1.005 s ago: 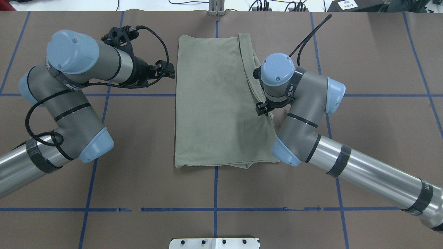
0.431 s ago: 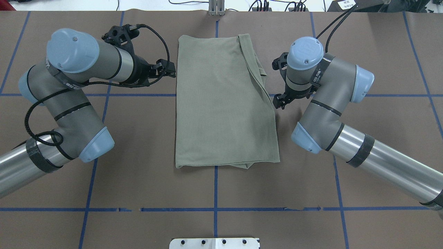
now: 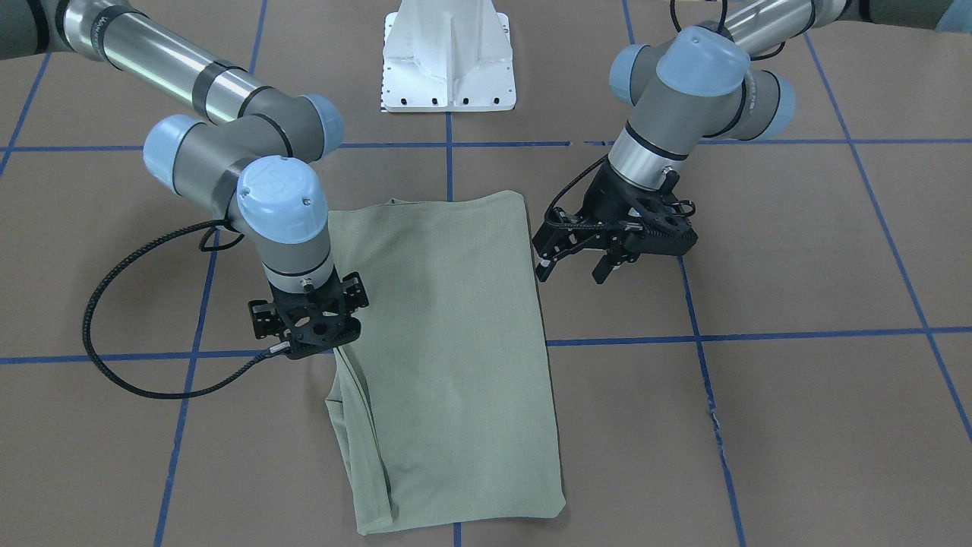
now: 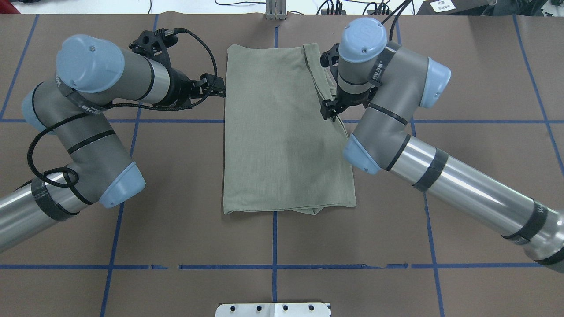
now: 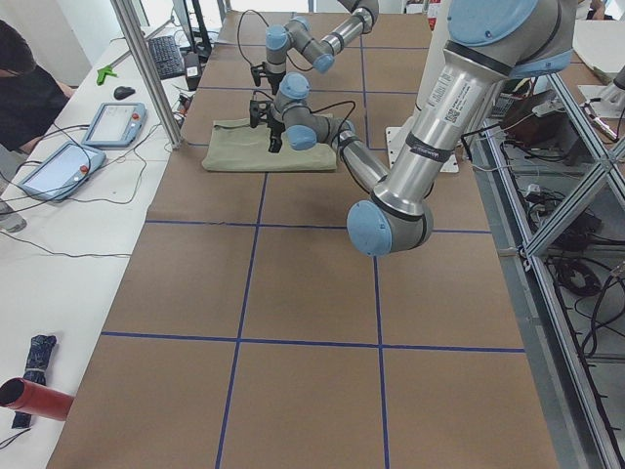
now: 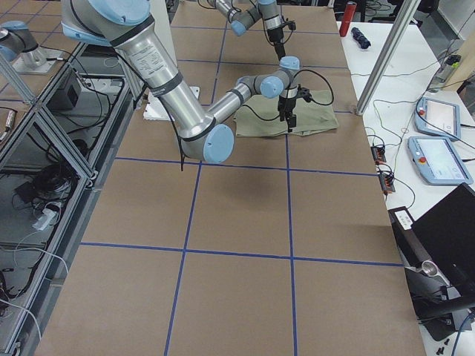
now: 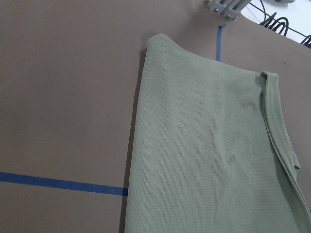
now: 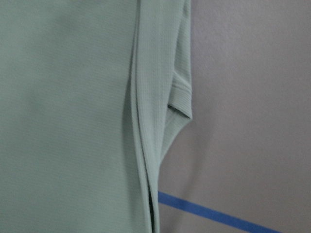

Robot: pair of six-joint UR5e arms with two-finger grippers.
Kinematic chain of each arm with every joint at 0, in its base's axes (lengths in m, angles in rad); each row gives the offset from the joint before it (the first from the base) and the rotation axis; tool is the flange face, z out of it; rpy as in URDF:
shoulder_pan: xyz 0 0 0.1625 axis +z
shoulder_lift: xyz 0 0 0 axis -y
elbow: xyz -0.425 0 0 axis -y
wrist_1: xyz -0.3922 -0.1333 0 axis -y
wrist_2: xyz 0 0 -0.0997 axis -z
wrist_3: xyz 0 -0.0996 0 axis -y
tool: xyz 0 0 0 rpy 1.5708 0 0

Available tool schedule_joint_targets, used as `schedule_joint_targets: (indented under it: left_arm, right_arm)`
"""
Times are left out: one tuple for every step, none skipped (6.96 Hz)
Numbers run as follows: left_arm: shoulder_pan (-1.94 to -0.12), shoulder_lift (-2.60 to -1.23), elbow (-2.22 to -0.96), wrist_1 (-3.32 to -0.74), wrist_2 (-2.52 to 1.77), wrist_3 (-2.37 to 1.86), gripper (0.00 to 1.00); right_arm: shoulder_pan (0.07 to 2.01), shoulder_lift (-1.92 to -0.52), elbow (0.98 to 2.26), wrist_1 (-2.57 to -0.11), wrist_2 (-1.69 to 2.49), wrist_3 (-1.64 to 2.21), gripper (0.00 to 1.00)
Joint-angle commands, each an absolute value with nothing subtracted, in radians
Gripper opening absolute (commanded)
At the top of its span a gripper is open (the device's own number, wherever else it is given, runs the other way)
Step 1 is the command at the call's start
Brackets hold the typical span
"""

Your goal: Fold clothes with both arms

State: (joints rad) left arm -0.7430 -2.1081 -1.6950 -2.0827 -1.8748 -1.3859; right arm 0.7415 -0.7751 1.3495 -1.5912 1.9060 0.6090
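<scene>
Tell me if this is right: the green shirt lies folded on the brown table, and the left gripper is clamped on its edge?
Not quite. The green shirt lies folded on the brown table, but the left gripper is open beside its edge, holding no cloth; the exterior front-facing view shows this.

Brown-papered table, blue tape grid, carries the folded sage-green shirt flat between left gripper and right gripper, which is above its edge.
</scene>
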Motion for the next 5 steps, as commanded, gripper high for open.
schedule_joint_targets:
  left_arm:
    - [-0.742, -2.108, -1.703, -2.083, -1.871, -1.385, 1.00]
    - [-0.742, -2.108, -1.698, -2.086, -1.870, -1.384, 1.00]
    - [-0.742, -2.108, -1.700, -2.086, -1.870, -1.384, 1.00]
    - [-0.742, -2.109, -1.700, -2.086, -1.868, -1.384, 1.00]
    - [-0.742, -2.109, -1.700, -2.086, -1.868, -1.384, 1.00]
  right_arm:
    - [0.744, -0.689, 1.148, -1.454, 1.898, 0.611, 1.00]
    - [0.747, -0.678, 1.087, -1.418, 1.896, 0.607, 1.00]
    - [0.749, -0.675, 1.077, -1.416, 1.890, 0.604, 1.00]
    - [0.749, -0.673, 1.065, -1.413, 1.876, 0.604, 1.00]
    - [0.749, -0.657, 1.046, -1.410, 1.876, 0.604, 1.00]
